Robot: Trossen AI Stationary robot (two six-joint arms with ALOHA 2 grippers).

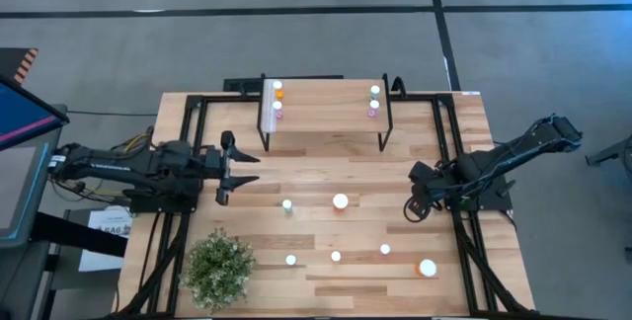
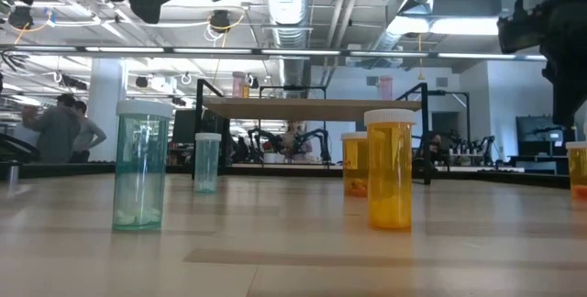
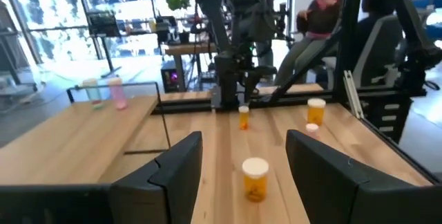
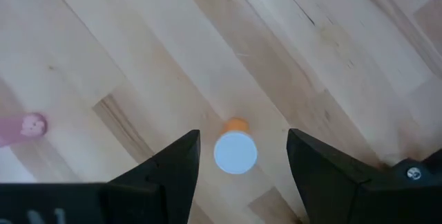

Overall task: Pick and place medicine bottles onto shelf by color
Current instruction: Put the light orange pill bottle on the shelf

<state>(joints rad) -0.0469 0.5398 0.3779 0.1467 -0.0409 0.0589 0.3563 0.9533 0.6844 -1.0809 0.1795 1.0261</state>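
- desk (image 1: pixel 326 152): the wide wood surface carrying everything; the shelf stands at its far edge, and loose bottles lie scattered over the open wood in front of the shelf
- shelf (image 1: pixel 326 113): the small raised platform on black legs, taken here as the landmark; four small bottles already stand on it, an orange over a pink at its left end (image 1: pixel 277 100) and a pale green over a pink at its right end (image 1: pixel 374 101), so the sorting looks only partly done
- potted plant (image 1: pixel 219 267): at the near left corner, well apart from the shelf, and no part of the task
- left tool (image 1: pixel 229 169): level above the desk, in front of the shelf's left leg, fingers spread and holding nothing; its wrist view looks past them at an orange bottle (image 3: pixel 255 178) standing further on, probably waiting its turn
- right tool (image 1: pixel 416 206): in front of the shelf and to its right, pointed down at the desk, fingers spread wide; in its wrist view an orange bottle (image 4: pixel 235 148) with a white cap sits just between them, untouched, which reads as lining up for a grasp
- loose bottles: about six white caps lie in front of the shelf, the larger ones at (image 1: pixel 341 200) and (image 1: pixel 427 268)
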